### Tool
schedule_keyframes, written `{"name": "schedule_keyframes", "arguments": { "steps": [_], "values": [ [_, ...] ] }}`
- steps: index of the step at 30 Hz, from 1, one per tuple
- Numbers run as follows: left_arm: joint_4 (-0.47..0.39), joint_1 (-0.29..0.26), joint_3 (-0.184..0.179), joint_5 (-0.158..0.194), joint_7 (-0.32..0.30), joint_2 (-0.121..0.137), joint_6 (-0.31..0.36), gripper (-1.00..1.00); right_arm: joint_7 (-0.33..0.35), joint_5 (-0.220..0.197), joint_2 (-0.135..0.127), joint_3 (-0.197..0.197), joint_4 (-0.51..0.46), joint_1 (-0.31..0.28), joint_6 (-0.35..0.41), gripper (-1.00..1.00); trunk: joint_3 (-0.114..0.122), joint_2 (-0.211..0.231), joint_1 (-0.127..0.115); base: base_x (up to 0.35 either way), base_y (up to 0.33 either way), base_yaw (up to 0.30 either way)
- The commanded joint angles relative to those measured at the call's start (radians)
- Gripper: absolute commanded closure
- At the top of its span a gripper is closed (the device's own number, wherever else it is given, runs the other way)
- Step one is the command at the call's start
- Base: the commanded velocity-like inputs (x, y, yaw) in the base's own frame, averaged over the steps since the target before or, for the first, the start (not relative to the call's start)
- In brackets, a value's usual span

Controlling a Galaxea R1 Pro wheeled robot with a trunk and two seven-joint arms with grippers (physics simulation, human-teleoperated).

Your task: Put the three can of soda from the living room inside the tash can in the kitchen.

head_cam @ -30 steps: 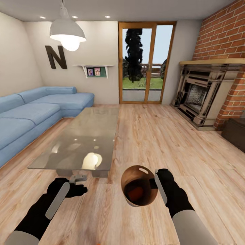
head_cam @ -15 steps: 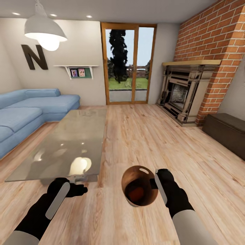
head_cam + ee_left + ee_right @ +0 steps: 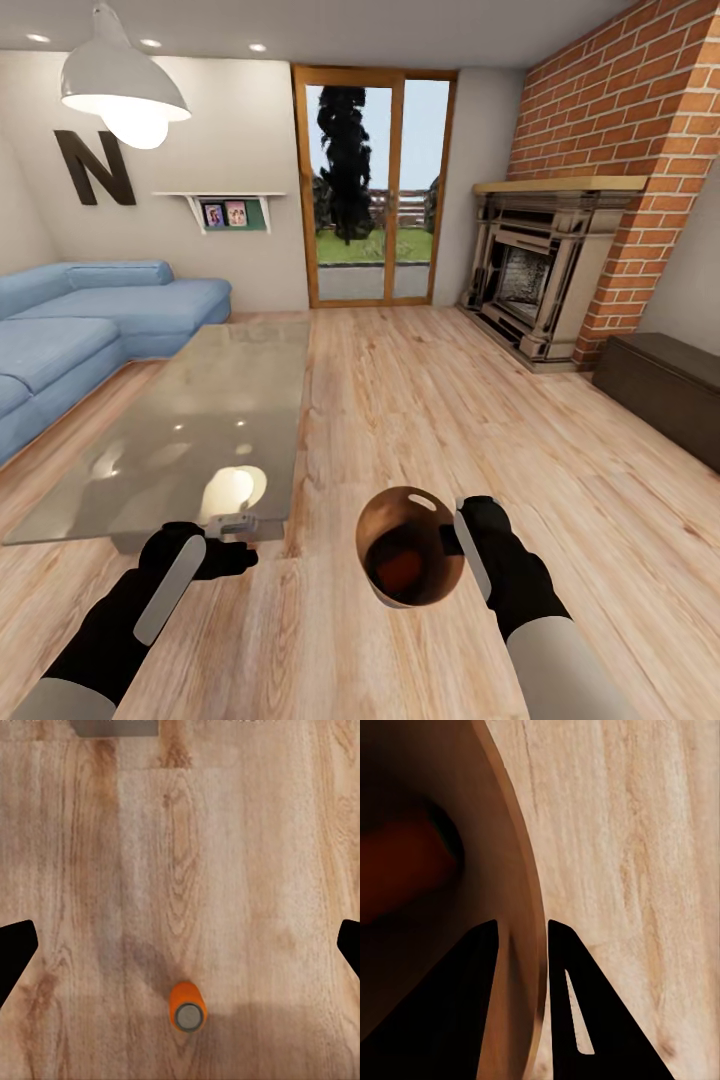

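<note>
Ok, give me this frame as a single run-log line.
place: living room | right gripper: shut on trash can wall, orange can inside | left gripper: open, empty | orange soda can: upright on wood floor

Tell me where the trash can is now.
Head view: the trash can is low and centre-right, above the wood floor, its rim pinched by the right gripper.

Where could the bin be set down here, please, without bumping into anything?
The wood floor is bare between the glass table and the fireplace. It is tighter below the left gripper, where an orange can stands. The right gripper pinches the bin by its wall.
</note>
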Motion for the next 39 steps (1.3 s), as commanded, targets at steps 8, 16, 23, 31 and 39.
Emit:
{"name": "schedule_keyframes", "arguments": {
  "steps": [8, 16, 23, 31, 39],
  "values": [
    [0.001, 0.0, -0.001, -0.001, 0.0, -0.001, 0.0, -1.0, 0.0, -0.008, 0.001, 0.002, -0.001, 0.0, 0.0, 1.0, 0.0, 0.0, 0.0, -0.002, 0.021, 0.0],
    [0.003, 0.0, 0.0, -0.002, 0.001, -0.003, 0.0, -1.0, 0.0, -0.008, 0.005, 0.002, -0.01, -0.001, 0.0, 1.0, 0.0, 0.0, 0.0, -0.011, 0.001, 0.0],
    [0.004, 0.0, 0.0, -0.002, 0.001, -0.005, 0.0, -1.0, -0.001, -0.007, 0.009, -0.04, -0.021, -0.06, 0.0, 1.0, 0.0, 0.0, 0.0, -0.001, 0.0, 0.0],
    [0.01, 0.0, 0.004, -0.002, 0.002, -0.005, 0.0, -1.0, -0.032, 0.0, -0.046, -0.263, 0.271, -0.365, 0.0, 1.0, 0.0, 0.0, 0.0, 0.0, 0.0, 0.0],
    [0.015, 0.0, 0.005, 0.0, 0.002, -0.006, 0.0, -1.0, -0.252, 0.0, -0.252, -0.496, 0.796, -0.747, 0.0, 1.0, 0.0, 0.0, 0.0, 0.0, 0.0, 0.0]
  ]
}}
